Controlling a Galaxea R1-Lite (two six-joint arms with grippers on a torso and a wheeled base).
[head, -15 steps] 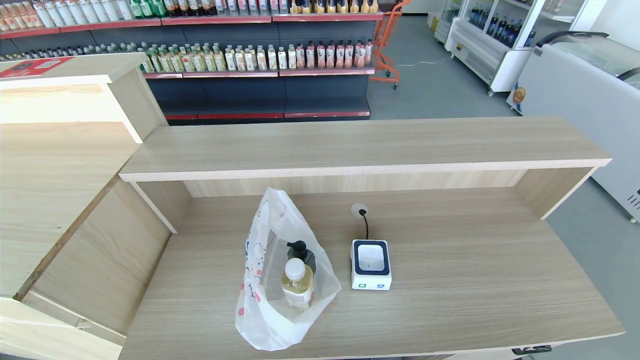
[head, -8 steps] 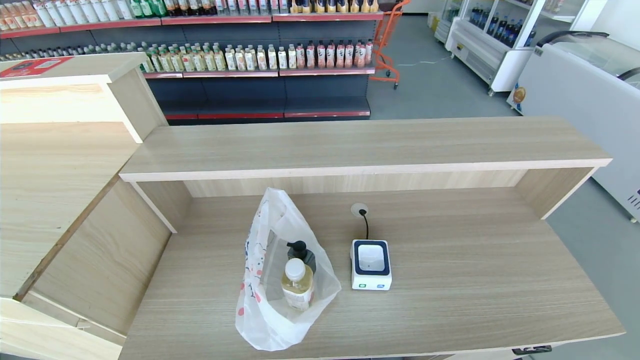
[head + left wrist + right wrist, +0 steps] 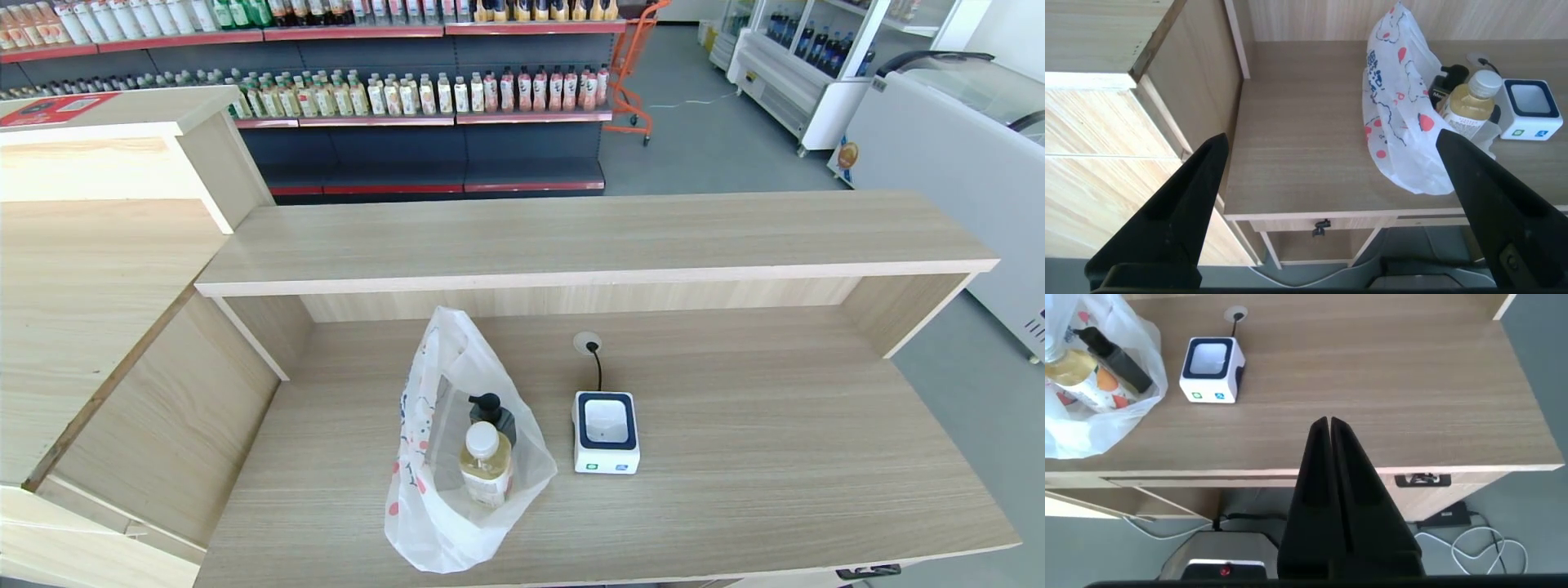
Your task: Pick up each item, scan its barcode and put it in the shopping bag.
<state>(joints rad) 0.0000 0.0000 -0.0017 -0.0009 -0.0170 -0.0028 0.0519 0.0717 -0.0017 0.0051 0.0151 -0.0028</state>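
Your L gripper (image 3: 1331,136) is spread wide w/ nothing between the fingers, parked back off the near edge of the counter (image 3: 775,457). R gripper (image 3: 1328,425) is pressed together, empty, also back off that edge. From L, the bag (image 3: 424,506) lies ahead and a bit toward the robot's right, standing on the counter w/ its mouth open upward. Inside are a bottle (image 3: 486,465) and a dark pump bottle (image 3: 492,411) right behind it, both neck-up w/ a slight lean, so long axes approx. vertical. The scanner (image 3: 605,433) sits just beside the bag on its right, closer to R. L is the nearer arm to the bag. Both items look bagged, so I'd judge the task done or v. close. If you must reach in, go w/ L from above.
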